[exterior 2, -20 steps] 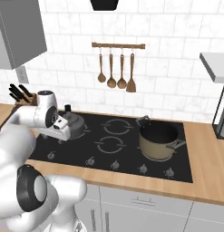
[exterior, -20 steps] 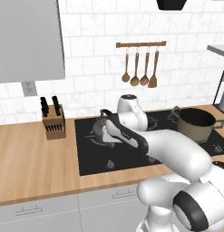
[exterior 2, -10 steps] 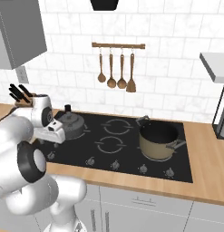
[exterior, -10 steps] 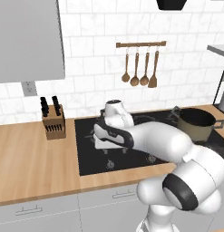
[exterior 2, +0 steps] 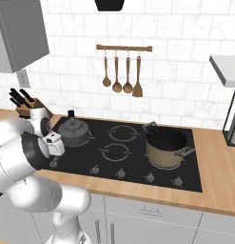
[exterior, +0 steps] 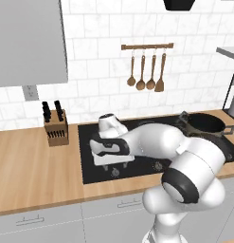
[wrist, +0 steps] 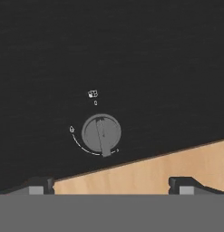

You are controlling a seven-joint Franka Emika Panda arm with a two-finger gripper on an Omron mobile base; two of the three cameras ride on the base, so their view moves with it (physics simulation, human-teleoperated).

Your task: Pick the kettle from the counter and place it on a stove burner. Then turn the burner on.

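The dark grey kettle (exterior 2: 73,131) stands upright on the left rear of the black cooktop (exterior 2: 138,164), and its body covers the stove burner ring beneath it. My gripper (exterior 2: 53,156) (exterior: 113,163) hangs open and empty over the cooktop's front left corner, in front of the kettle and apart from it. In the hand view the dark fingertips (wrist: 38,185) stand wide on either side of a round grey control knob (wrist: 101,134) directly below. A strip of the wooden counter (wrist: 177,165) runs past the knob.
A brown pot (exterior 2: 165,147) with side handles sits on the right of the cooktop. More knobs (exterior 2: 121,174) line its front edge. A knife block (exterior: 56,128) stands on the counter at the left. Wooden utensils (exterior 2: 121,71) hang on the wall.
My hand has moved away from the kettle, forward and down to the cooktop's front left corner. The kettle stays where it stands. The jaws remain open.
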